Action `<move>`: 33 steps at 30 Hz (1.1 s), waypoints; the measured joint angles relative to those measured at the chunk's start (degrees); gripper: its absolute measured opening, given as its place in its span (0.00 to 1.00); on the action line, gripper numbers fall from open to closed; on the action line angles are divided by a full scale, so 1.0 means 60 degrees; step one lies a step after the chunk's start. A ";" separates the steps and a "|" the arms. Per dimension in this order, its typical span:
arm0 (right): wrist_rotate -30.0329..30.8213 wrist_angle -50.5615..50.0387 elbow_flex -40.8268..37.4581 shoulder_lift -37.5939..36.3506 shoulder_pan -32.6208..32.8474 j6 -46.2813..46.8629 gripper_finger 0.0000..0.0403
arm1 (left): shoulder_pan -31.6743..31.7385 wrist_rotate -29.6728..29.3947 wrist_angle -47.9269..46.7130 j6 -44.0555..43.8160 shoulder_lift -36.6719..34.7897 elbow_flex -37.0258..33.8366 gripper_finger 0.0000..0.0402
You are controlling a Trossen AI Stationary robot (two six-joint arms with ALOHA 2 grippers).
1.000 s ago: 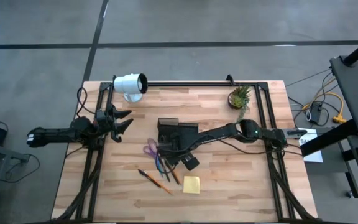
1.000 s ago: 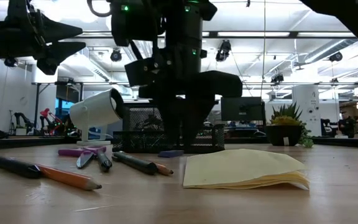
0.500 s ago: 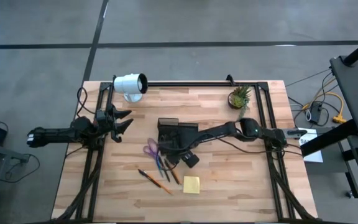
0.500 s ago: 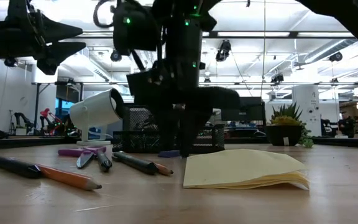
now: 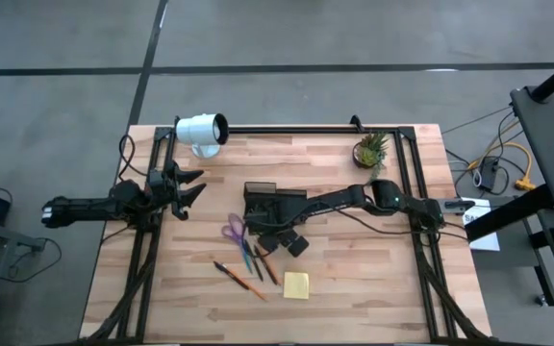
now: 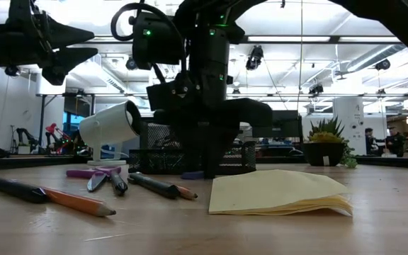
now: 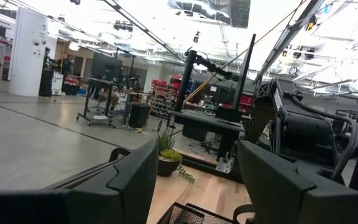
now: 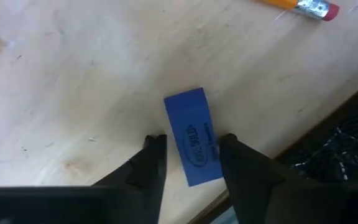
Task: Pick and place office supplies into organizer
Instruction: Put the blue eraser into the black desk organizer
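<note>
A small blue eraser [image 8: 193, 140] lies flat on the wood just in front of the black mesh organizer [image 5: 272, 204]. My right gripper [image 8: 191, 144] is open and points down over it, with one fingertip on each long side; in the low view it reaches down to the table beside the eraser [image 6: 192, 174]. Purple-handled scissors [image 5: 234, 231], pens [image 5: 254, 258], an orange pencil [image 5: 241, 279] and the yellow sticky pad [image 5: 295, 285] lie on the table nearer the front edge. My left gripper [image 5: 192, 185] waits open above the table's left side. My right gripper comes at the eraser from above, fingers pointing down and lying across its short width. One fingertip [image 8: 227, 142] stands right at the eraser's edge [image 8: 215, 142]. I cannot tell whether it touches. The eraser lies flat on the table.
The organizer's mesh wall [image 8: 353, 140] is close beside the right gripper. A pencil's eraser end [image 8: 312, 6] lies a little way off. A white cylindrical lamp [image 5: 201, 131] and a potted plant [image 5: 369, 150] stand near the far edge. Bare wood lies on the right [image 5: 373, 279].
My right gripper has come down toward the table over the blue eraser and shifted slightly toward the organizer. Nothing on the table has moved.
</note>
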 joint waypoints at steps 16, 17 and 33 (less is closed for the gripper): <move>-0.0003 -0.0104 0.0091 -0.0012 -0.0013 0.1089 0.13 | 0.0000 0.0003 -0.0007 0.0000 0.0004 0.0000 0.52; -0.0003 -0.0158 0.0169 -0.0017 -0.0016 0.1274 0.13 | 0.0000 0.0000 -0.0009 0.0000 0.0000 -0.0001 0.52; 0.0051 -0.0767 0.2847 -0.0584 -0.0451 0.5635 0.13 | 0.0000 0.0004 0.0002 -0.0001 -0.0004 -0.0001 0.52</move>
